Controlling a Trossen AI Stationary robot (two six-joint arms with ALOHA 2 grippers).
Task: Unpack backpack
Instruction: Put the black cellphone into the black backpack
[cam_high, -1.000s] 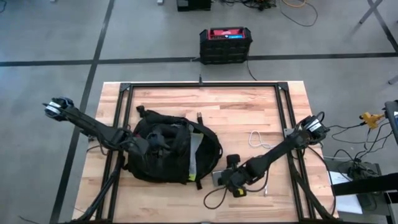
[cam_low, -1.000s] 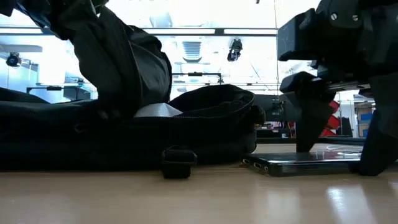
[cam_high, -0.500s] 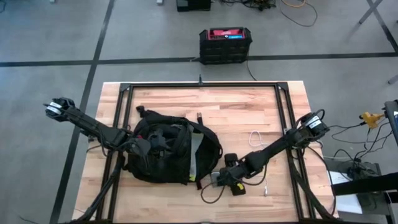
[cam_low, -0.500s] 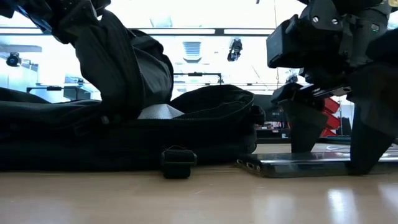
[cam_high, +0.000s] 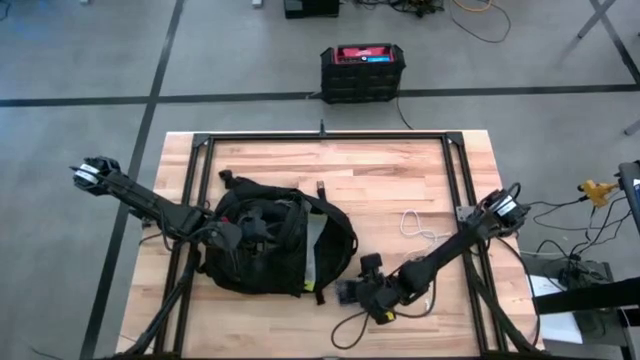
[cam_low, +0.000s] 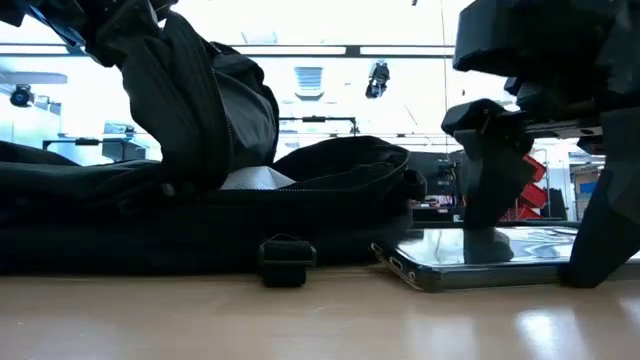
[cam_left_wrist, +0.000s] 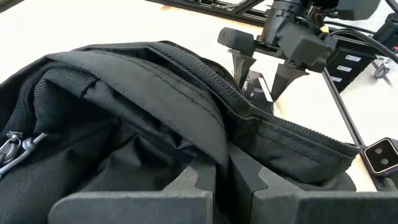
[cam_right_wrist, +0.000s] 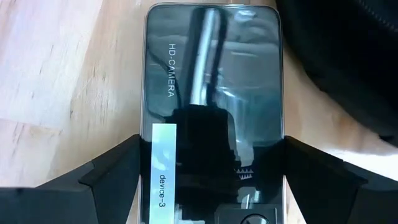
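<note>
**Unpacking status: one item out, bag not confirmed empty**

Position of the bag: the backpack (cam_high: 272, 248) lies flat on the surface (cam_high: 380, 180), at about 8 o'clock from the surface centre. Its opening faces the right arm.

Left gripper (cam_high: 232, 238): sits at the 9 o'clock edge of the backpack. In the left wrist view its jaws are together on a fold of the black fabric, lifting the flap.

Right gripper (cam_high: 368, 292): located at 4 o'clock of the backpack, just beside its edge. Its jaws stand apart, one on each long side of a phone (cam_right_wrist: 213, 118) that is tilted, one side raised off the wood. Clamping contact is visible.

Also on the surface: a white cord (cam_high: 410, 222) at 3 o'clock of the backpack, well apart from it.

Assessment: the phone is outside the bag, so at least one item counts as removed. The bag interior is hidden by the fabric; remaining contents cannot be determined. Judged progress: partial.
</note>
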